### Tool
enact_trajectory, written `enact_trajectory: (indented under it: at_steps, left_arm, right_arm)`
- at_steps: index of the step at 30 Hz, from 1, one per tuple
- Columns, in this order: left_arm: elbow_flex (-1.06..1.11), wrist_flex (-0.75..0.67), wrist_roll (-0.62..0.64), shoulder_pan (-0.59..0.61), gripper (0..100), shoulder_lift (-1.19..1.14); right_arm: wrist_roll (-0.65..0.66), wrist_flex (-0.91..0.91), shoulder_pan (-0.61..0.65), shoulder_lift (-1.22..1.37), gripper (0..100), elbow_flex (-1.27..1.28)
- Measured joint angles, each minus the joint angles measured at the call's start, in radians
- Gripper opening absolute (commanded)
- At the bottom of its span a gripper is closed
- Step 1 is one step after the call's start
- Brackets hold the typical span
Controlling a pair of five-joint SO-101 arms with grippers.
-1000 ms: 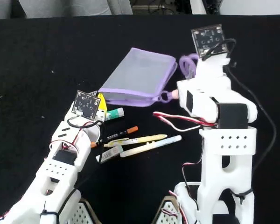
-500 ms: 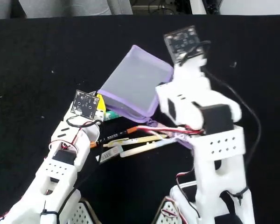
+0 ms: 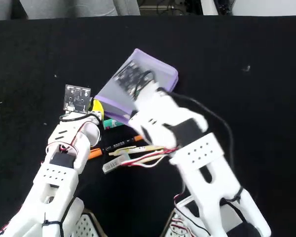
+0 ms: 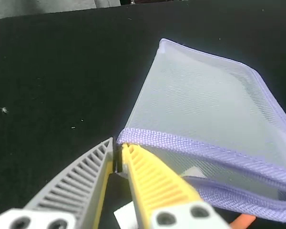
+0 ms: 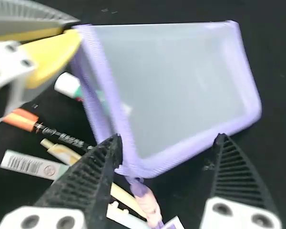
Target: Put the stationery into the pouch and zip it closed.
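A lilac mesh pouch (image 3: 159,67) lies at the table's middle, its long zipper edge (image 4: 214,155) toward the arms. My left gripper (image 4: 117,145) is shut on the pouch's near-left corner, its grey and yellow fingers pressed together; it also appears as the left gripper (image 5: 62,36). My right gripper (image 5: 168,139) hangs open above the pouch's other end, one black finger on each side, with the zipper pull (image 5: 144,194) below it. Beside the pouch lie loose stationery: an orange-tipped pen (image 3: 117,144), a green-capped tube (image 5: 69,86), a yellow pen (image 5: 62,149) and a labelled stick (image 3: 113,166).
The table is covered in black cloth (image 3: 246,98), bare to the right and to the far left of the pouch. The right arm (image 3: 187,143) stretches over the pens and covers part of them in the high view.
The right arm swung left and down over the pouch, dragging it round and leftward. The left gripper shifted slightly left with the pouch's corner.
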State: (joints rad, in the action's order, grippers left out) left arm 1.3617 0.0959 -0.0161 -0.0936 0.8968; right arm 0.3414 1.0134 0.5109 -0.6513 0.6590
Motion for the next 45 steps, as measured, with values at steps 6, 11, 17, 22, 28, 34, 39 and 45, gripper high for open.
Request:
enact_trajectory:
  at_steps: [6,11,17,22,28,34,39,45]
  left_arm:
    - [0.0,0.0,0.003,0.0,3,0.0]
    - [0.0,0.0,0.003,0.0,3,0.0]
    - [0.0,0.0,0.003,0.0,3,0.0]
    - [0.0,0.008,0.003,0.0,3,0.0]
    - [-0.066,0.123,0.015,0.0,3,-0.002]
    - [-0.069,0.133,0.037,0.002,3,-0.002]
    - [-0.069,0.133,0.037,0.003,3,-0.002]
    - [-0.069,0.133,0.037,0.003,3,-0.002]
  right_arm:
    - [0.06,-0.092,0.049,0.0,29.7,0.081]
    - [0.106,-0.176,0.054,0.0,29.7,0.147]
    - [0.13,-0.213,0.054,0.0,29.7,0.163]
    - [0.152,-0.262,0.054,0.025,29.7,0.189]
    - [0.195,-0.276,0.054,0.18,29.6,0.18]
    - [0.196,-0.279,-0.026,0.222,29.6,0.11]
    - [0.196,-0.279,-0.069,0.222,29.6,0.095]
    - [0.196,-0.279,-0.069,0.222,29.6,0.084]
